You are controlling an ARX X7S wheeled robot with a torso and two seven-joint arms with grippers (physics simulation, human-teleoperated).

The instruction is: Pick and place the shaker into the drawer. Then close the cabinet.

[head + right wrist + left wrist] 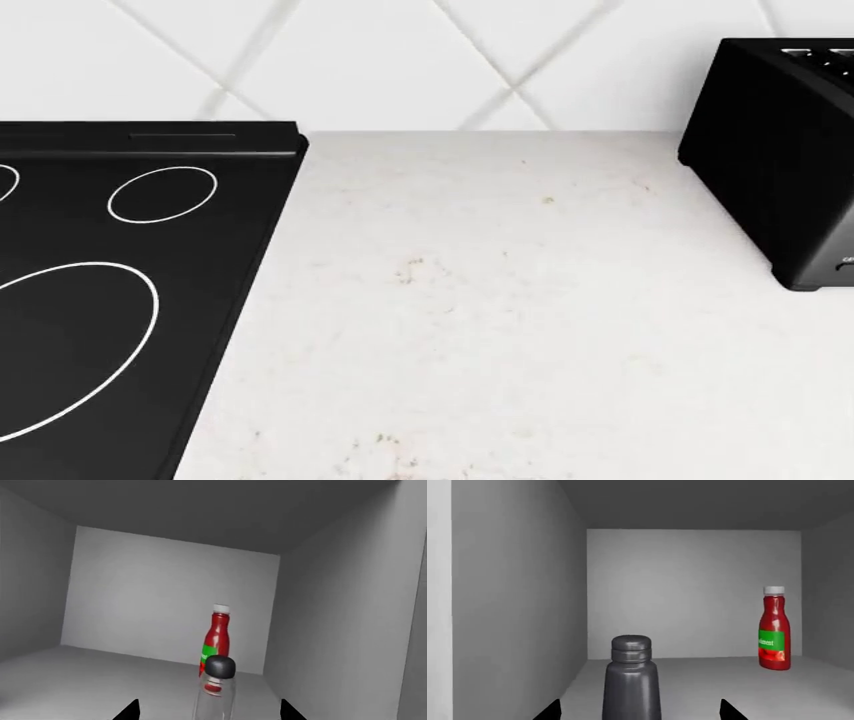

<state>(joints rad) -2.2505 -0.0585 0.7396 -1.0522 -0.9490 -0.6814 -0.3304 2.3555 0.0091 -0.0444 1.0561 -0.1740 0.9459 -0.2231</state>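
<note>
Two different shakers show in the wrist views, standing upright on the floor of a white-walled compartment. In the left wrist view one is close and looks dark grey with a ribbed domed cap (631,680). In the right wrist view the other is farther off, with a black cap and a pale translucent body (217,690). My left gripper (640,712) is open, its fingertips (550,712) wide to either side of the dark grey shaker and clear of it. My right gripper (207,711) is open and empty, short of the translucent shaker. I cannot make out the drawer as such. Neither gripper shows in the head view.
A red sauce bottle (774,630) with a white cap and green label stands at the back of the compartment, behind the shaker in the right wrist view (215,640). The head view shows a speckled counter (507,320), a black cooktop (120,300) and a black toaster (787,160).
</note>
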